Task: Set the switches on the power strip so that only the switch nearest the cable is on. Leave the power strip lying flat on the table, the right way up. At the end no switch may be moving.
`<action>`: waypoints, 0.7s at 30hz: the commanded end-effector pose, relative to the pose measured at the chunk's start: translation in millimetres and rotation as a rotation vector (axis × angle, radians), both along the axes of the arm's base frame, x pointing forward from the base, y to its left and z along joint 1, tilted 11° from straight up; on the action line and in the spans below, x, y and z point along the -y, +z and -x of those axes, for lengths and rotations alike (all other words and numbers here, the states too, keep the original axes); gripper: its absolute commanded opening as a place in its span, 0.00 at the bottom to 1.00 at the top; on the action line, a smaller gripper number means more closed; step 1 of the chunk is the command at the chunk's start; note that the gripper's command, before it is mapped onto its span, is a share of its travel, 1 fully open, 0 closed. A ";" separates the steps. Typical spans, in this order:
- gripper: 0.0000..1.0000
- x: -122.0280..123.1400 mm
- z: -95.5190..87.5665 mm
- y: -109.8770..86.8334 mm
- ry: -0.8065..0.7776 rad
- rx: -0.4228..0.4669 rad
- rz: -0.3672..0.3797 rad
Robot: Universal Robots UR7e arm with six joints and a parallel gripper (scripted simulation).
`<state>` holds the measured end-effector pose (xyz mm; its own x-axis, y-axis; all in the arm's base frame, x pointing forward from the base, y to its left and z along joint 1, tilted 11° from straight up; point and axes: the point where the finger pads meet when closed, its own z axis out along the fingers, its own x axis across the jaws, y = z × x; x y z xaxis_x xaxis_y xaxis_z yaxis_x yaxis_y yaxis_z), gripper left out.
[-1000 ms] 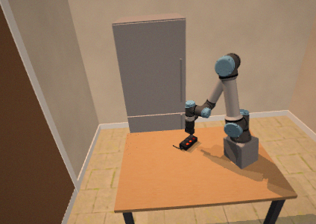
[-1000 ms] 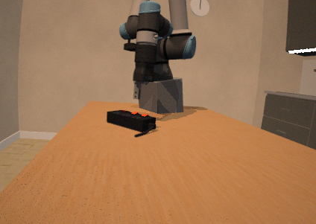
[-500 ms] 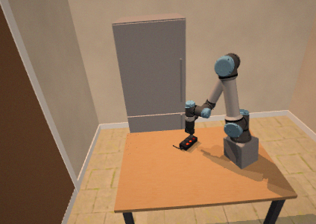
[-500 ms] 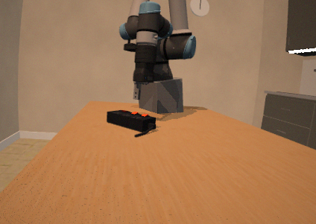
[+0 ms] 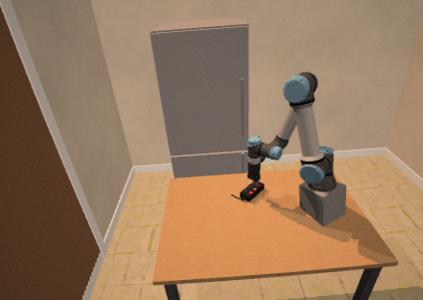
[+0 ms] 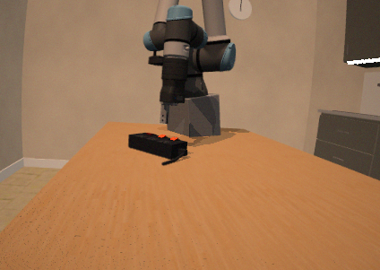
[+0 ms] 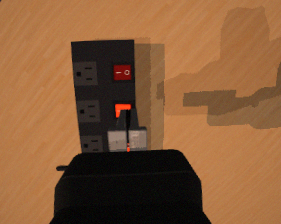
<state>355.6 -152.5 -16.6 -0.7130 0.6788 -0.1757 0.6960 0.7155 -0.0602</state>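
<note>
The black power strip lies flat on the wooden table, right way up, and also shows in the exterior view and the wrist view. Its short cable leaves the end nearest the wrist camera. In the wrist view the far switch looks dark red and the middle switch glows bright orange. The switch nearest the cable is hidden behind my fingertips. My gripper is shut and empty. It hangs straight down a little above the middle of the strip.
The arm's grey base block stands on the table to the right of the strip. A tall grey fridge stands behind the table. A wall and a door frame lie to the left.
</note>
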 end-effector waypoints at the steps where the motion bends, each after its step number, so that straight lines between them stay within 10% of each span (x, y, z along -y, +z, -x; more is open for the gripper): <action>1: 0.00 0.9 -0.7 -4.1 0.000 0.001 0.001; 21: 0.00 4.6 -2.5 -25.4 0.000 0.001 0.001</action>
